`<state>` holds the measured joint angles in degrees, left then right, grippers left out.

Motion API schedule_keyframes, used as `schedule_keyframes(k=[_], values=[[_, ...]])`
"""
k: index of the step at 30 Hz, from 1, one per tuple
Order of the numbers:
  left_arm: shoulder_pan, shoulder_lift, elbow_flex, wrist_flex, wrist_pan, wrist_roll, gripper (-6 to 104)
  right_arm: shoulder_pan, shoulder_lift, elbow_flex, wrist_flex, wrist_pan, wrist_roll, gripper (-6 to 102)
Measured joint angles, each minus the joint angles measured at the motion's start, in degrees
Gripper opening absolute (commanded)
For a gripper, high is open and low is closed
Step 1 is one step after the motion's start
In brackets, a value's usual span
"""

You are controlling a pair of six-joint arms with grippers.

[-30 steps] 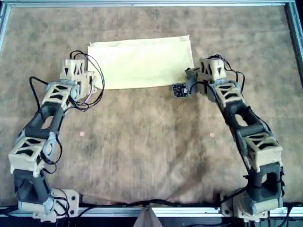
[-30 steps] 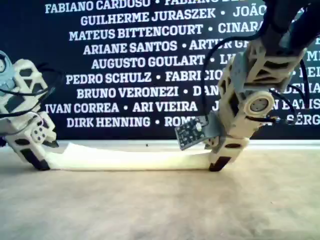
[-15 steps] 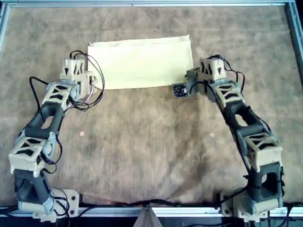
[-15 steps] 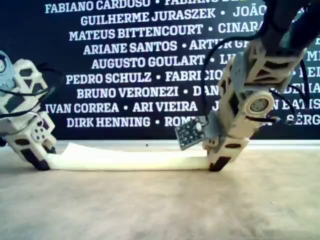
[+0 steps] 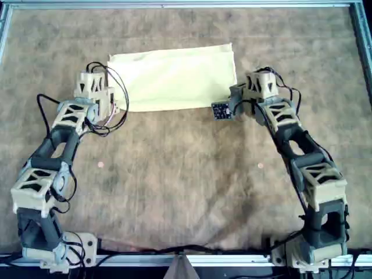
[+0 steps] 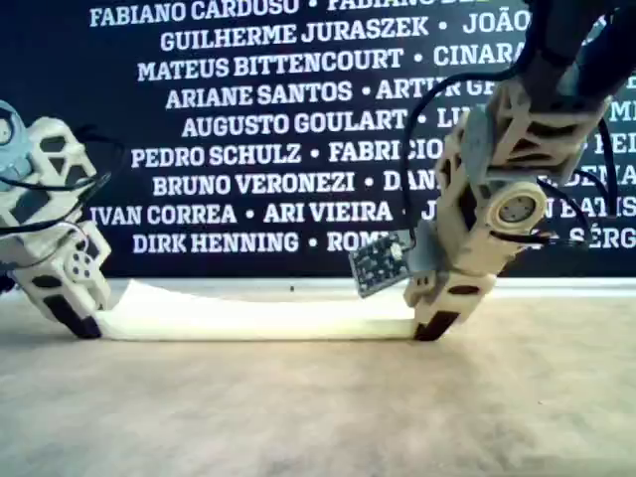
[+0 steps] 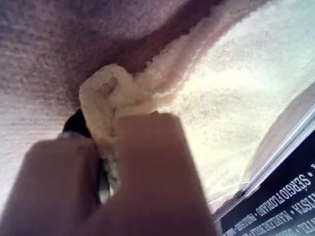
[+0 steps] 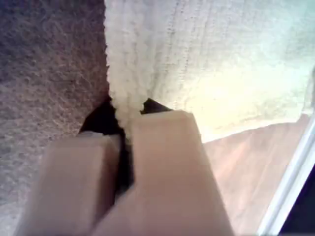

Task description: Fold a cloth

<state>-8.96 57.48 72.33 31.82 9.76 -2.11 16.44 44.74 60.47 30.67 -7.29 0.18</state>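
Note:
The pale yellow cloth [image 5: 174,75] lies as a wide rectangle at the far middle of the brown covering, and the exterior view shows it as a low flat strip [image 6: 248,318]. My left gripper [image 5: 114,104] is shut on its near corner at the overhead view's left, with bunched fabric [image 7: 106,93] pinched between the fingers [image 7: 147,162]. My right gripper [image 5: 232,100] is shut on the near corner at the overhead view's right, where a fold of cloth edge [image 8: 125,88] runs into the jaws. Both grippers sit low on the table [image 6: 84,326] [image 6: 429,328].
The brown mottled covering [image 5: 186,174] spans the table inside a metal frame [image 5: 174,4]. A small circuit board [image 5: 220,110] juts from the right wrist beside the cloth. A black banner with white names [image 6: 278,119] stands behind the table in the exterior view.
Both grippers stay shut on the cloth's near corners. The near edge has shifted only slightly; nothing else has visibly moved.

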Motion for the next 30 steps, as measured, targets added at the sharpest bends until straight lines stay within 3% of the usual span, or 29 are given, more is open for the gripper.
schedule_keyframes(k=[5, 17, 24, 30], values=[[-0.1, 1.1, 1.1, 0.3, 0.0, 0.0, -1, -0.2, 3.3, 3.1, 2.8, 0.0, 0.00, -2], [-3.5, 17.4, 17.7, 2.9, 0.0, 0.4, -1, -0.3, 16.9, 20.0, 4.6, 0.0, 0.00, -2], [-6.4, 18.8, 20.5, 2.9, 0.0, 0.4, -1, -0.5, 22.0, 24.9, 4.6, 0.0, 0.00, -2], [-6.9, 18.8, 22.6, 2.9, 0.0, 0.4, -1, -0.3, 26.8, 30.7, 4.6, 0.0, -0.18, -2]])
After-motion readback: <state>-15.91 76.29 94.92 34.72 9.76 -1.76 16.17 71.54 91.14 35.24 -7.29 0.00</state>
